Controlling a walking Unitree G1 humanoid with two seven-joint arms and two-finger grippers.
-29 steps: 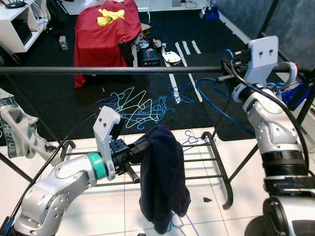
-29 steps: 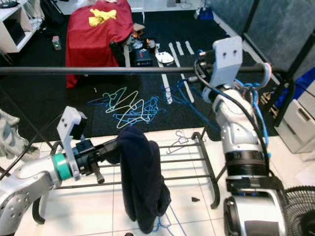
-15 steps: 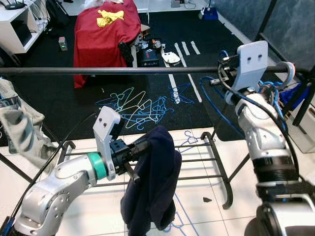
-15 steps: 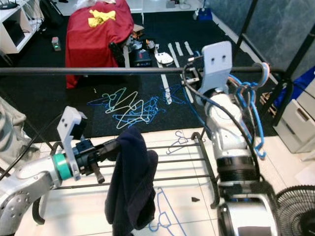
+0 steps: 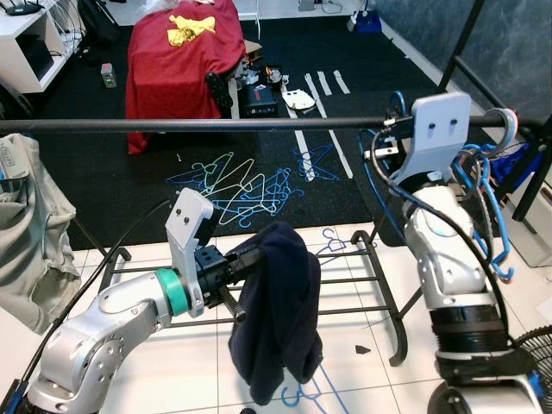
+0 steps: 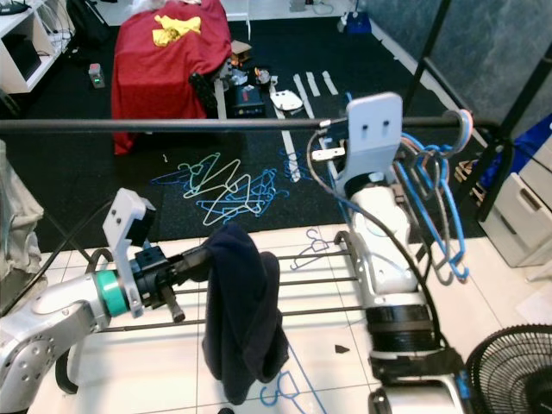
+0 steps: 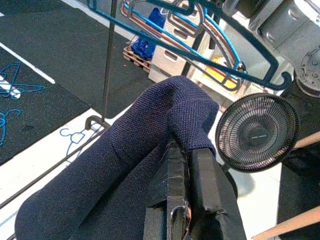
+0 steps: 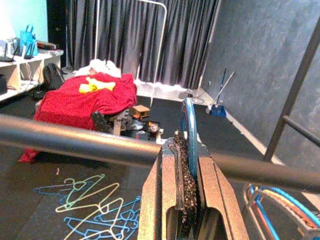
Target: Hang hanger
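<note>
Swinging left along the rail, my right gripper pinches 1 blue hanger (left gripper clamps the navy garment); its hook may miss, dropping floorward.

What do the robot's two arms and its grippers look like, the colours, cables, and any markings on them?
Both arms are silver-grey with rounded shells and black joint rings. The left arm has a teal-green band at the wrist, a white angled camera bracket and a thin black cable. The right arm carries a white two-holed plate and looping black cables. Gripper fingers are black.
</note>
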